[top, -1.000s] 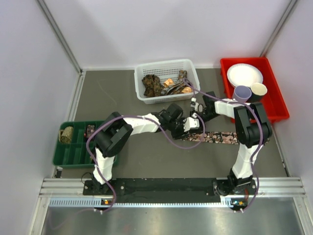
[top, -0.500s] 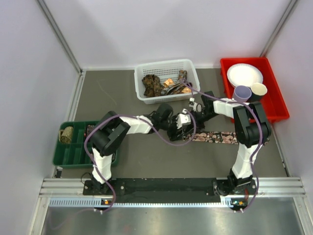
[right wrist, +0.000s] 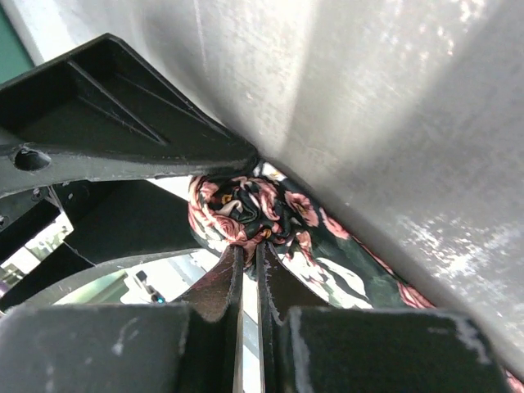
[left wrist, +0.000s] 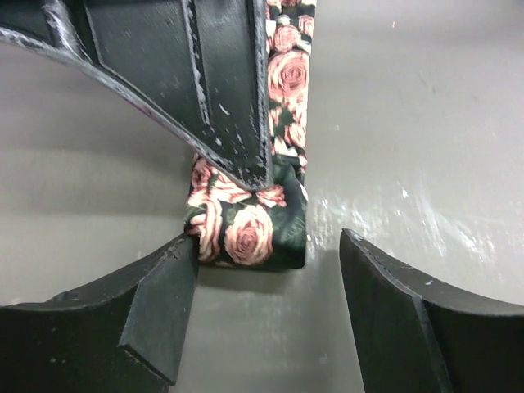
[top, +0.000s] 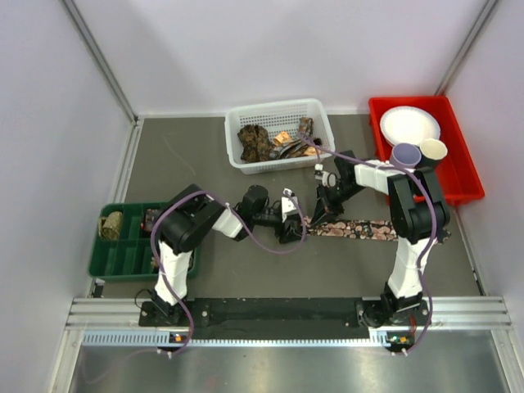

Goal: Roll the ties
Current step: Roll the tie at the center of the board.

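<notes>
So the left pincer (left wrist: 264, 282) gaped wide over the grey desk (left wrist: 409, 123), folded end of the rose-print tie (left wrist: 246, 233) sat between its tips, right pincer (left wrist: 254, 168) planted on it.

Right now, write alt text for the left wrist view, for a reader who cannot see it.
The folded end of a dark rose-print tie lies on a grey table between the open fingers of the left tool. The right tool, black, reaches in from the upper left with its tip on the tie.
</notes>
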Robot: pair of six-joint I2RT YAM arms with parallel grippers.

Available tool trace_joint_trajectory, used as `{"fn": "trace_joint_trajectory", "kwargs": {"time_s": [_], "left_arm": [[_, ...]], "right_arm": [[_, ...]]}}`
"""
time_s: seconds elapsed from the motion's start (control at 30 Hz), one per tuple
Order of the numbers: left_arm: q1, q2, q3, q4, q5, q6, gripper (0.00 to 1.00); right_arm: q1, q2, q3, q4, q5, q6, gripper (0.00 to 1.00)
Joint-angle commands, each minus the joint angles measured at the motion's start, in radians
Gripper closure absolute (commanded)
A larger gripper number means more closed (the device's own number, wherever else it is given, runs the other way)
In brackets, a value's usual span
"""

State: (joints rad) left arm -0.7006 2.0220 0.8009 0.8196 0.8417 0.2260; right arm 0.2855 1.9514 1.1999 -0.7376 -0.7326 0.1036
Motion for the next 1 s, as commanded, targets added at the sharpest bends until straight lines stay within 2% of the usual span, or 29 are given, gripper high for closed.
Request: {"fn": "trace_joint_trajectory", "kwargs": {"time_s": [0.0, 0.17, 0.33, 0.5, 0.7, 0.8, 0.97], "left_arm": [[-0.008, 0.098, -0.009, 0.202, 0.071, -0.105, 0.28], [-0.01, 0.173, 0.009, 0.34, 0.068, -0.12, 0.31], [-0.013, 0.202, 0.046, 0.316, 0.076, -0.083, 0.35], [-0.053, 0.198, 0.053, 0.263, 0.053, 0.016, 0.34], [-0.071, 0.201, 0.096, 0.178, 0.034, 0.041, 0.32], [-0.076, 0.202, 0.119, 0.136, 0.028, 0.047, 0.37], [-0.079, 0.175, 0.133, 0.032, 0.033, 0.09, 0.58]], "right_arm": [[0.021, 0.067, -0.051, 0.011, 0.343, -0.116, 1.0], [0.034, 0.08, -0.01, -0.023, 0.395, -0.111, 1.0], [0.041, 0.109, 0.053, -0.098, 0.417, -0.09, 1.0], [0.047, 0.159, 0.101, -0.147, 0.417, -0.099, 1.0], [0.052, 0.192, 0.112, -0.163, 0.394, -0.14, 1.0], [0.052, 0.198, 0.11, -0.16, 0.384, -0.151, 1.0], [0.052, 0.189, 0.107, -0.161, 0.328, -0.171, 1.0]]}}
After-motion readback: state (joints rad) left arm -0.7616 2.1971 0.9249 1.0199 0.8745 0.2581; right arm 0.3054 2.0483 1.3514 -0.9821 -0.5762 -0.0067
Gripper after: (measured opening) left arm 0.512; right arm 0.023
